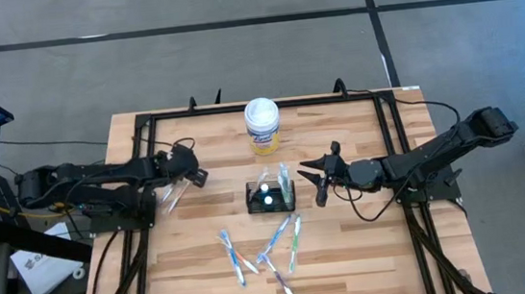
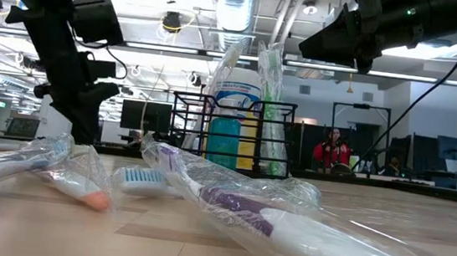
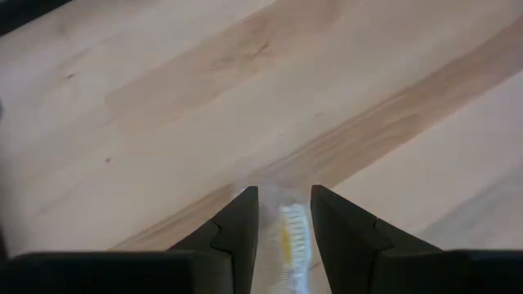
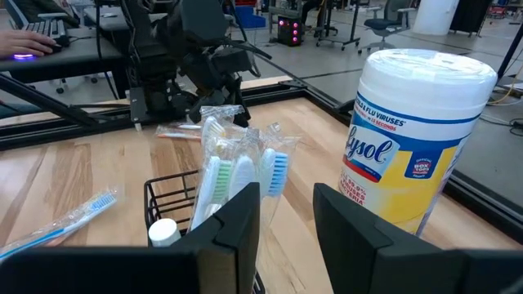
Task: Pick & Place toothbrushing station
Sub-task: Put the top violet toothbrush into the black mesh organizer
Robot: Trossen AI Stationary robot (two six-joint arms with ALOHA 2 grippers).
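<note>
At the middle of the wooden surface (image 1: 349, 245) stands the toothbrushing station (image 1: 270, 196), a low black wire-mesh holder, open at the top. Several wrapped toothbrushes (image 4: 219, 175) stand upright in it, their bristle heads rising above the rim, and a small white-capped tube (image 4: 163, 232) sits in one compartment. At twelve o'clock from the station, near it but not touching, stands a white canister with a yellow label (image 1: 262, 126).

At three o'clock from the station, just beside its side wall, the right pincer (image 1: 315, 176) hangs with its fingers spread apart and nothing between them. In the right wrist view the two dark fingers (image 4: 227, 229) frame the station's near corner and the canister (image 4: 417, 139).

At nine o'clock from the station, well apart from it, the left pincer (image 1: 188, 176) is part open just above a wrapped toothbrush (image 1: 171, 194), which lies on the surface. The left wrist view shows the yellowish bristles in clear wrap (image 3: 287, 245) in the gap between the parted fingers.

At six o'clock from the station, loose wrapped toothbrushes (image 1: 258, 252) lie scattered on the surface, some crossing one another. In the low view, one with a purple handle (image 2: 238, 205) lies nearest the camera.
</note>
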